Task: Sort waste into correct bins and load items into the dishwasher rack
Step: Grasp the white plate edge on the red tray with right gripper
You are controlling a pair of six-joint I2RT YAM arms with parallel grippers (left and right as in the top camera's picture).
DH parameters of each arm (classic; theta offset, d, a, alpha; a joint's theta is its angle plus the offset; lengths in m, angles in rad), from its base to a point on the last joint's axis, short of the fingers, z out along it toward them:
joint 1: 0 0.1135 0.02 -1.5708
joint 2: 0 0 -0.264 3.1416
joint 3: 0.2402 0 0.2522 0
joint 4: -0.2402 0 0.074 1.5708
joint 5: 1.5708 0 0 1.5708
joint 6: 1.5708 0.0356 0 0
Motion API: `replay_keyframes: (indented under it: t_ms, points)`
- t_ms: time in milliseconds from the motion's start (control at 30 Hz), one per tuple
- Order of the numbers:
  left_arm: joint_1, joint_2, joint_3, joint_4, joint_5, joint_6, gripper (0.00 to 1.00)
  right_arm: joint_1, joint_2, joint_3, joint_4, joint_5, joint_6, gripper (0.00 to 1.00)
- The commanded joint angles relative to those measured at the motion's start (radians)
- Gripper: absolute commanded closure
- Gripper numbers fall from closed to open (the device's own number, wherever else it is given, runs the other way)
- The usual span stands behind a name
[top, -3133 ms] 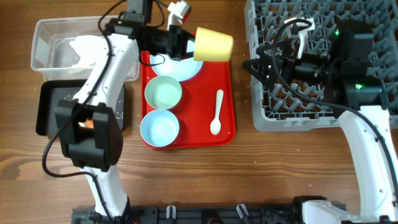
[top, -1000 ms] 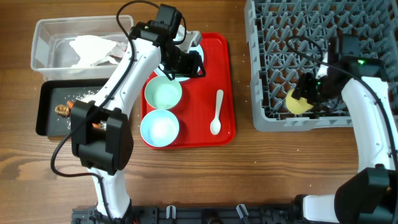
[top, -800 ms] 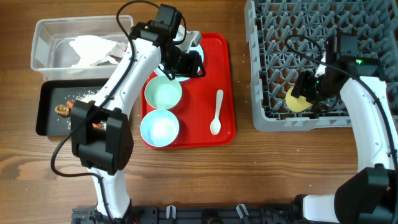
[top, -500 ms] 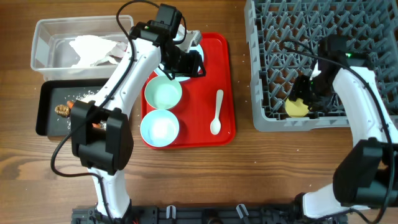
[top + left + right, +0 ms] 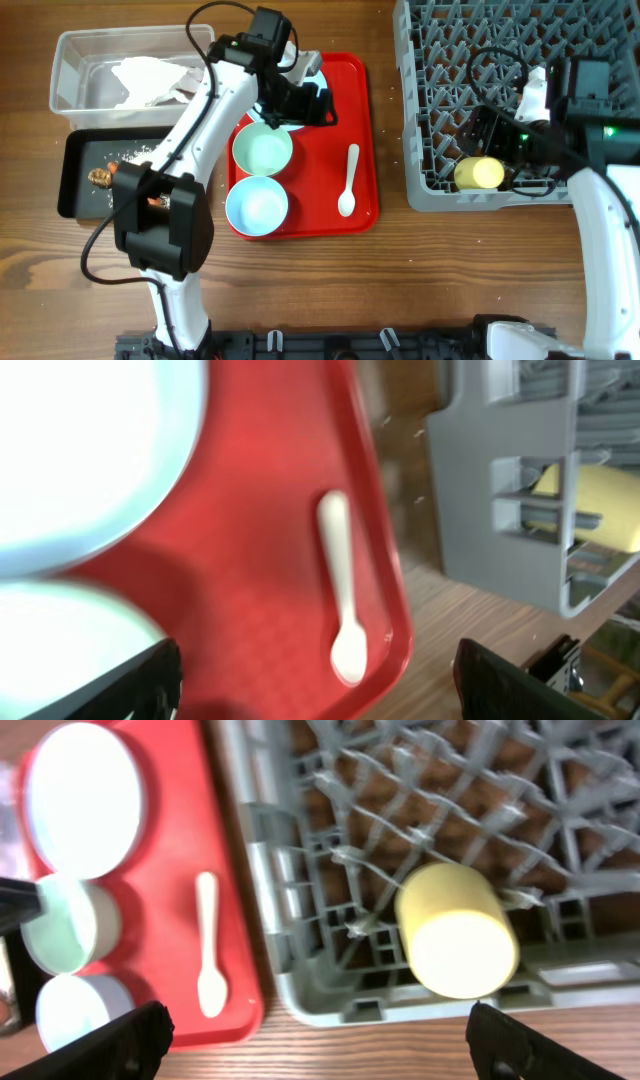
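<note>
The yellow cup (image 5: 479, 173) lies on its side in the front row of the grey dishwasher rack (image 5: 430, 195), free of any grip. My right gripper (image 5: 490, 140) hangs open just above and behind it, with nothing between its fingers (image 5: 110, 1045). Open and empty too, my left gripper (image 5: 315, 105) hovers over the pale blue plate (image 5: 80, 450) at the back of the red tray (image 5: 330, 140). On that tray sit a mint bowl (image 5: 263, 150), a blue bowl (image 5: 257, 204) and the white spoon (image 5: 347, 180). The cup (image 5: 455, 935) shows in the right wrist view.
A clear tub (image 5: 70, 55) at the back left holds the crumpled napkin (image 5: 150, 78). In front of it a black tray (image 5: 75, 195) holds food scraps (image 5: 100, 177) and rice grains. Bare wood lies between the red tray and the rack.
My right gripper has come down and to the right, and the yellow cup now rests in the rack. My left gripper's jaws have widened over the plate.
</note>
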Motion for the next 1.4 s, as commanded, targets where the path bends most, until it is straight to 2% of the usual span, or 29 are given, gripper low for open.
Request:
replay_keyframes:
  t_ms: [0, 133, 200, 233, 300, 367, 433, 500, 567, 700, 767, 833, 900, 967, 1000, 1033, 1300, 1333, 1367]
  points:
    - [0.082, -0.069, 0.120, -0.092, -0.067, 0.008, 0.14, 0.083, -0.042, 0.025, 0.011, -0.045, -0.008, 0.03]
    - [0.133, -0.173, 0.210, -0.179, -0.257, 0.008, 0.15, 0.154, -0.037, 0.031, 0.002, 0.155, 0.044, 0.03]
    - [0.132, -0.199, 0.210, -0.193, -0.323, -0.005, 0.14, 0.167, -0.027, 0.031, 0.011, 0.165, 0.039, 0.03]
    - [0.132, -0.200, 0.209, -0.201, -0.387, -0.051, 0.13, 0.210, -0.012, 0.031, 0.029, 0.165, 0.040, 0.03]
    - [0.133, -0.199, 0.209, -0.201, -0.423, -0.080, 0.14, 0.290, 0.024, 0.030, 0.074, 0.165, 0.068, 0.03]
    - [0.133, -0.199, 0.209, -0.213, -0.559, -0.188, 0.14, 0.366, 0.075, 0.030, 0.143, 0.165, 0.102, 0.03]
    - [0.164, -0.200, 0.209, -0.231, -0.673, -0.278, 0.06, 0.443, 0.155, 0.030, 0.275, 0.164, 0.149, 0.04]
    - [0.231, -0.200, 0.209, -0.229, -0.617, -0.288, 0.00, 0.498, 0.240, 0.032, 0.434, 0.111, 0.169, 0.05]
    - [0.284, -0.200, 0.209, -0.230, -0.518, -0.277, 0.00, 0.521, 0.365, 0.072, 0.548, 0.113, 0.193, 0.06]
    - [0.299, -0.199, 0.209, -0.242, -0.518, -0.251, 0.00, 0.520, 0.684, 0.360, 0.555, 0.184, 0.109, 0.08]
    - [0.299, -0.199, 0.208, -0.242, -0.518, -0.251, 0.01, 0.520, 0.832, 0.502, 0.533, 0.206, 0.086, 0.12]
    - [0.299, -0.199, 0.209, -0.245, -0.518, -0.251, 0.00, 0.520, 0.903, 0.516, 0.529, 0.241, 0.076, 0.17]
    - [0.299, -0.199, 0.209, -0.245, -0.518, -0.251, 0.00, 0.520, 0.950, 0.516, 0.525, 0.246, 0.055, 0.24]
    - [0.299, -0.199, 0.209, -0.245, -0.518, -0.251, 0.00, 0.520, 0.950, 0.516, 0.541, 0.247, 0.042, 0.39]
    - [0.299, -0.199, 0.209, -0.245, -0.518, -0.251, 0.00, 0.520, 0.957, 0.515, 0.557, 0.253, 0.031, 0.50]
    - [0.299, -0.199, 0.209, -0.245, -0.518, -0.251, 0.00, 0.520, 0.971, 0.515, 0.565, 0.251, 0.032, 0.53]
    - [0.299, -0.199, 0.209, -0.245, -0.518, -0.251, 0.00, 0.521, 1.083, 0.515, 0.575, 0.221, -0.037, 0.53]
    - [0.299, -0.199, 0.208, -0.245, -0.518, -0.251, 0.00, 0.518, 1.095, 0.515, 0.565, 0.230, -0.039, 0.57]
    - [0.299, -0.199, 0.209, -0.245, -0.518, -0.251, 0.00, 0.516, 1.096, 0.515, 0.549, 0.238, -0.037, 0.65]
